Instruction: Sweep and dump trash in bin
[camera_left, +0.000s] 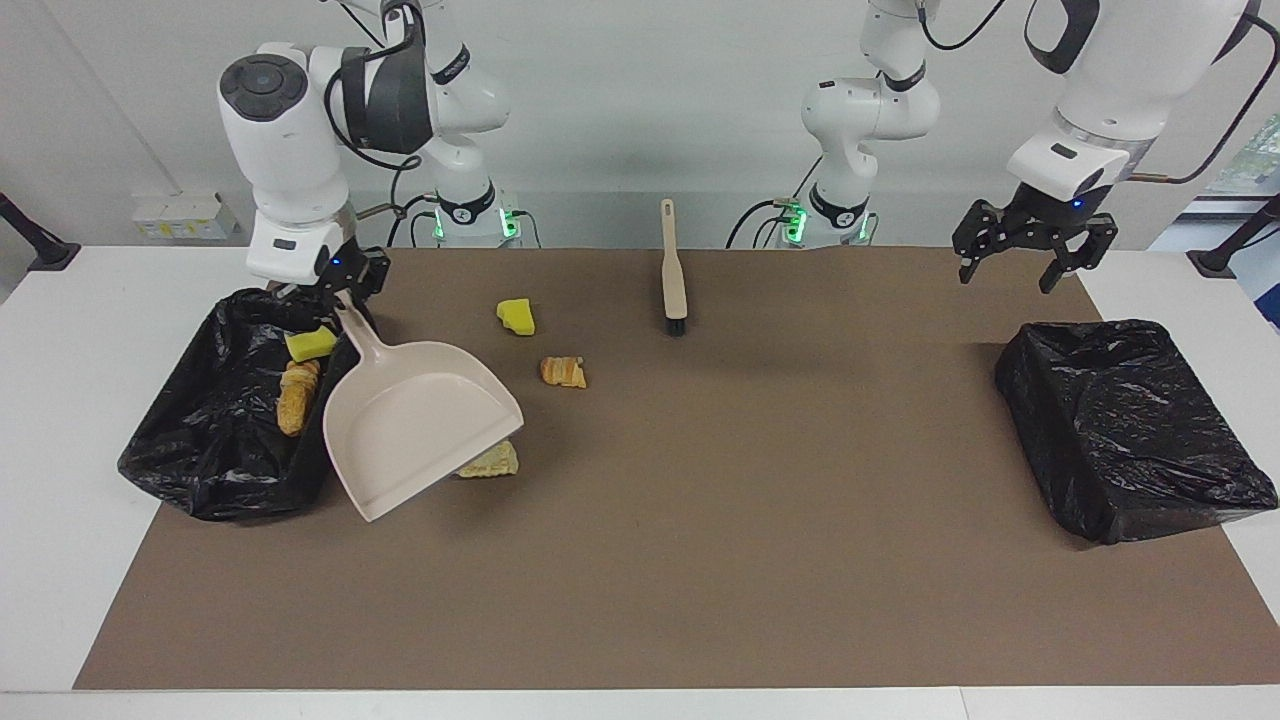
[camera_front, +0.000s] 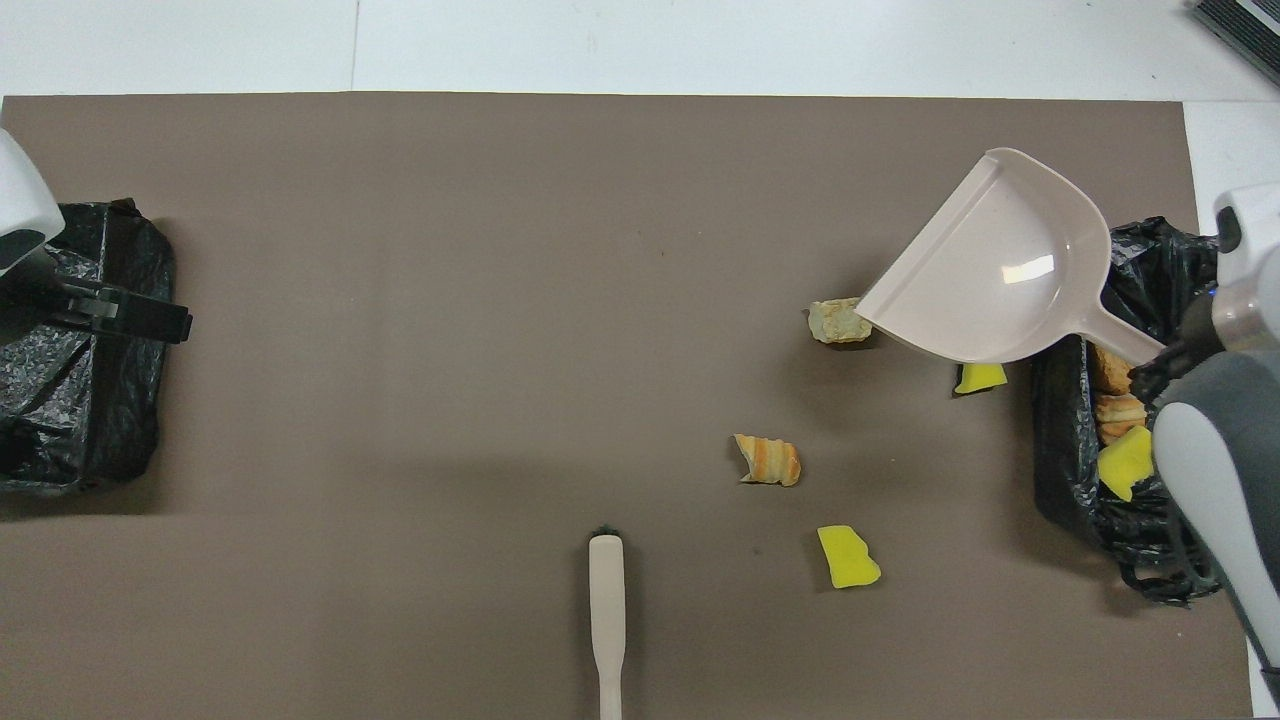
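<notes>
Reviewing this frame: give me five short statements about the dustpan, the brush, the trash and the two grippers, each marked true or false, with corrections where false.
1. The right gripper holds the dustpan by its handle. True.
2. The brush is in the left gripper. False: it lies on the mat, unheld; the left gripper is open and empty.
3. All the trash is in the bin. False: pieces remain on the mat, such as a yellow chunk and a bread lump.
4. The bin at the right arm's end holds a yellow piece. True.
5. The dustpan carries trash. False: its scoop is empty.
</notes>
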